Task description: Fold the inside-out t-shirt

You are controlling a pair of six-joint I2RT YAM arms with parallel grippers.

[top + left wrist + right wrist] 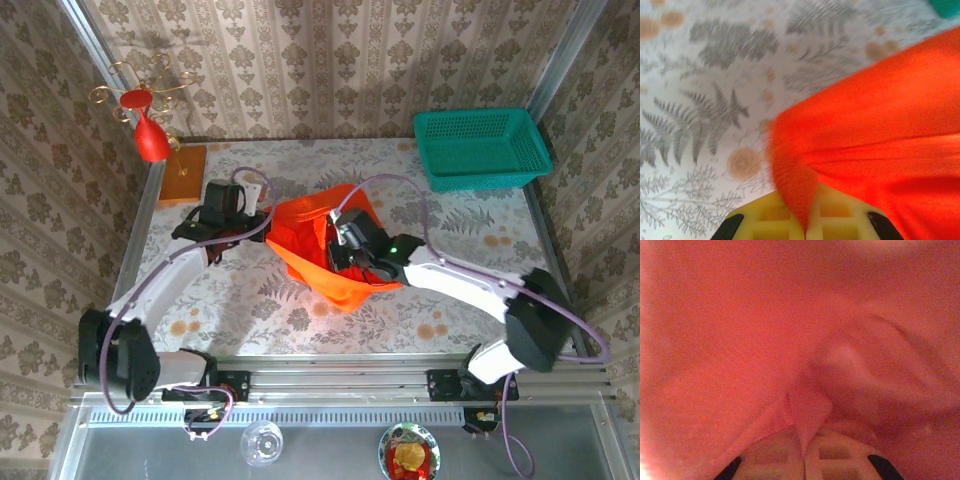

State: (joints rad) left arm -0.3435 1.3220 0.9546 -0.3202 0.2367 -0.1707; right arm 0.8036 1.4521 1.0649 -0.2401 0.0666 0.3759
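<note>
The inside-out t-shirt (318, 262), a bright orange-red piece of cloth, is hanging bunched from both grippers over the middle of the patterned table (250, 300), about midway between its left and right edges. The left gripper (262, 222) is reaching in from the left and pinching the shirt's left edge. In the left wrist view a narrow fold of the cloth (880, 130) is running down between the yellow pads (840, 220) of that gripper (806, 222), which are pressed together on it, with bare table beside it. The right gripper (340, 245) is coming in from the right and sitting deep in the folds at the shirt's middle. Seen from the right wrist, its pads (840, 452) are also closing tight on a pleat of the cloth (740, 340), which surrounds that gripper (805, 450). A green basket (482, 148) is standing at the far right corner, well apart from the shirt. A red ornament (150, 135) and a flat orange board (183, 173) are occupying the far left corner.
</note>
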